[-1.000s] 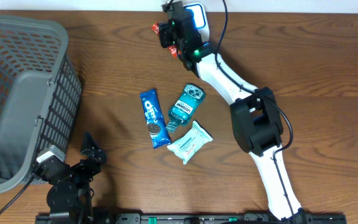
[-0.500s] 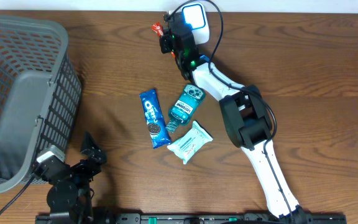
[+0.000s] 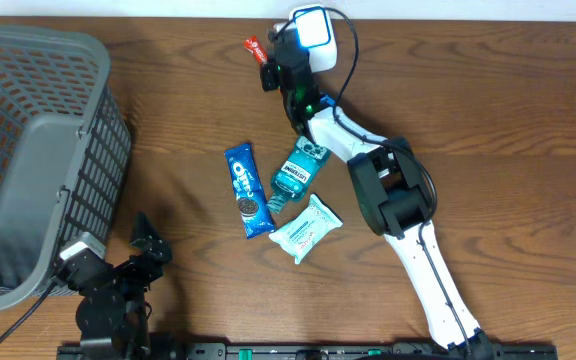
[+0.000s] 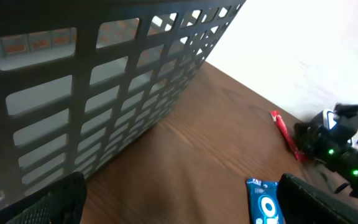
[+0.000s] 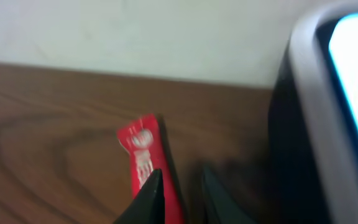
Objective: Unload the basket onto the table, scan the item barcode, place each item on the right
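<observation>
Over the red packet (image 5: 143,146) just beside the scanner (image 5: 303,124), our right gripper (image 5: 179,182) seems not yet clamped on it; we should turn its barcode squarely toward the scanner's lit window.

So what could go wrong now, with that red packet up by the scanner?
The right hand doesn't hold the packet yet, and it might slip or twist. The packet sits beside the scanner, not in front of its lit window, so the barcode may go unread. The hand is close to the scanner and could bump it.
</observation>
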Motion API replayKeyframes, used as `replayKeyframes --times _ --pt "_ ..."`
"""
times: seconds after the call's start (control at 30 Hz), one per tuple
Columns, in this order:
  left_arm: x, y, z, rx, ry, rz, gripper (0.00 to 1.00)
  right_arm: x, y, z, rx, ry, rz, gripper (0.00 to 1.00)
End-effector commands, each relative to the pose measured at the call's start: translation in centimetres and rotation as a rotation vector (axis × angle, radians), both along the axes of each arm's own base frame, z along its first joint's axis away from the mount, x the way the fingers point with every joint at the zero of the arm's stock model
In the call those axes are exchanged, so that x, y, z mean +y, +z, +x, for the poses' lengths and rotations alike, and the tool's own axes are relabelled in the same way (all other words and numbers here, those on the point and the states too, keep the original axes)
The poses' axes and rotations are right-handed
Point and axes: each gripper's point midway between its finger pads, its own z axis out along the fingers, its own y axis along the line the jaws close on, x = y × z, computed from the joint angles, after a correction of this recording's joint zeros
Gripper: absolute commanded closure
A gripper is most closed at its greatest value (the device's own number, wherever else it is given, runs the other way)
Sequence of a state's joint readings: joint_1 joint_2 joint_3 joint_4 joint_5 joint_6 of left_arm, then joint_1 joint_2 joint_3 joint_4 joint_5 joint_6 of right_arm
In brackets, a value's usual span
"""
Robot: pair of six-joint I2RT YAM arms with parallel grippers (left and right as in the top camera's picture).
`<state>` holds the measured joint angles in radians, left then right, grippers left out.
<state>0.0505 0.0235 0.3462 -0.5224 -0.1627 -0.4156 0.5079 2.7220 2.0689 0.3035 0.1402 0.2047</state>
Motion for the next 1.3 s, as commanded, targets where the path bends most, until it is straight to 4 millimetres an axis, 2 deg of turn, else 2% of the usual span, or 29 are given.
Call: replayKeyframes --times 0.0,0.2,0.33,0.43,0.53,0.7,0.93,0.97,1.0,1.03,1.07,1.17,1.23,1.27 --pt "0.1 -0.4 0.1 0.017 0.004 -0.002 0.02 -0.5 -1.8 0.0 0.026 -0.026 -0.005 0.84" --pt "0.1 -0.5 0.1 0.023 0.004 -0.003 0.02 -0.6 -3.8 -0.9 0.100 -0.006 -0.052 0.85" --pt "0.1 -0.5 0.1 0.023 0.004 -0.003 0.02 -0.1 -5.8 -2.3 0.180 0.065 -0.114 0.89" --pt "0.1 -0.5 0.1 0.023 0.004 -0.003 0.02 0.4 -7.2 -4.4 0.281 0.150 -0.164 0.93" --pt "0.1 -0.5 0.1 0.023 0.004 -0.003 0.02 -0.3 -7.4 -6.4 0.387 0.190 -0.233 0.97" --pt "0.1 -0.5 0.1 0.022 0.004 -0.003 0.02 -2.4 -5.0 -9.3 0.504 0.240 -0.363 0.99" --pt "0.1 -0.5 0.1 0.022 0.004 -0.003 0.02 -6.1 1.4 -13.2 0.641 0.240 -0.425 0.99" --pt "0.1 -0.5 0.1 0.022 0.004 -0.003 0.02 -6.4 2.2 -13.6 0.649 0.240 -0.424 0.92" --pt "0.1 -0.5 0.1 0.022 0.004 -0.003 0.02 -6.7 3.2 -13.9 0.650 0.237 -0.424 0.61" --pt "0.1 -0.5 0.1 0.022 0.004 -0.003 0.02 -6.9 4.2 -14.1 0.644 0.236 -0.422 0.13" --pt "0.1 -0.5 0.1 0.022 0.004 -0.003 0.02 -6.9 5.7 -14.1 0.622 0.235 -0.412 0.01" --pt "0.1 -0.5 0.1 0.022 0.004 -0.003 0.02 -5.9 7.7 -14.0 0.578 0.237 -0.369 0.01" --pt "0.1 -0.5 0.1 0.022 0.004 -0.003 0.02 -5.5 7.7 -14.0 0.590 0.210 -0.331 0.01" --pt "0.1 -0.5 0.1 0.022 0.004 -0.003 0.02 -5.4 7.0 -14.2 0.611 0.196 -0.320 0.01"
